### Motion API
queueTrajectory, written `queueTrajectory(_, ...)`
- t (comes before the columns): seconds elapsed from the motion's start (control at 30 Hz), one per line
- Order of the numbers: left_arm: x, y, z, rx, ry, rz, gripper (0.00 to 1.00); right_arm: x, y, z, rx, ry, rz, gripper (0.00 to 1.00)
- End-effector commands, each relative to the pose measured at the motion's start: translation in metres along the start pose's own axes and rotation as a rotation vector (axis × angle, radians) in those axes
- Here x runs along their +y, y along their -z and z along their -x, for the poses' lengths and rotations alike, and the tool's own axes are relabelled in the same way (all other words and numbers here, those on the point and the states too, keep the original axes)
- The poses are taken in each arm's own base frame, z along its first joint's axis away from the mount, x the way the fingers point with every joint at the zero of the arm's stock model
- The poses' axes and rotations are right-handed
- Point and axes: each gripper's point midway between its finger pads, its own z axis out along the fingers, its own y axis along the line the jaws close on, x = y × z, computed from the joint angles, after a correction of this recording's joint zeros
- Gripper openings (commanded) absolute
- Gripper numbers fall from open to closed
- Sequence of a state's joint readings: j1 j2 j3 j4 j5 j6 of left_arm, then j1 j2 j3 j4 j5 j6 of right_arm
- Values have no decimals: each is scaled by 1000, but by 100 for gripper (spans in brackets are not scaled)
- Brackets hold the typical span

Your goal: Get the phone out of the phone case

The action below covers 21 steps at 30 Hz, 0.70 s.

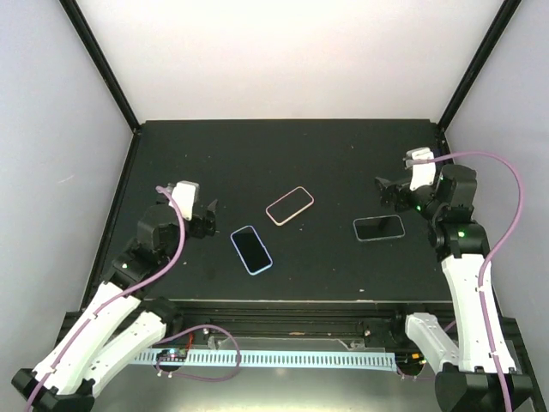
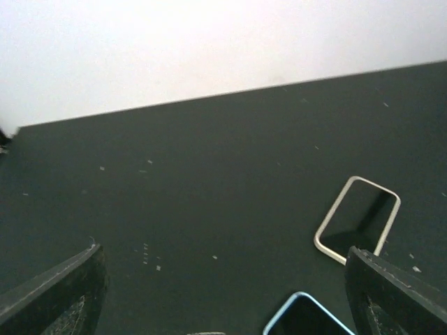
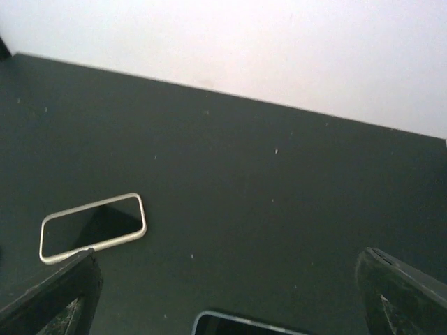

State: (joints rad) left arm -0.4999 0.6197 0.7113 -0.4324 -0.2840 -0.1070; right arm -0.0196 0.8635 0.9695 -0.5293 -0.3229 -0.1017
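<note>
Left gripper is hovering over the left part of the black table, jaws standing wide apart and gripping nothing. In its wrist view the two fingers are sitting at the lower corners, with bare tabletop between them. Right gripper is hanging over the right part of the table, jaws also spread fully and empty. Its fingers are sitting at the lower corners of its own wrist view. Three handsets are lying flat, dark face up, apart from one another and untouched by either gripper. Blue-rimmed phone is lying left of centre toward the near side, near the left gripper's fingertips, long axis running diagonally. Only its upper corner is showing at the bottom edge of the left wrist view. Pale-rimmed phone is lying near table centre, tilted the other way, between the two grippers. It is showing in both wrist views as a glossy dark face inside a whitish rim. Dark phone with a thin light edge is lying crosswise at the right, just on the near side of the right gripper. Only its top edge is peeking in at the bottom of the right wrist view. Cannot tell from these views which rim is a case and which is a phone's own frame. White back wall is standing behind the table.
</note>
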Motion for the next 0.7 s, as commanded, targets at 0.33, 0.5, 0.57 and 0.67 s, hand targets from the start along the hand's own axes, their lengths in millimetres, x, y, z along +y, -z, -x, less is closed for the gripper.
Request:
queueTrajectory(0.33, -60, -16, -45, 249, -29, -301, 99, -37, -77, -70, 521, 92, 36, 100)
queueTrajectory(0.5, -70, -15, -49, 272, -19, -354, 99, -57, -110, -122, 707, 73, 9, 100)
queueTrajectory(0.57, -71, -15, -49, 274, -17, -360, 99, -64, -120, -146, 785, 60, 0, 100)
queueTrajectory(0.67, -73, -15, -51, 281, -16, -369, 99, -74, -123, -172, 871, 35, -7, 100)
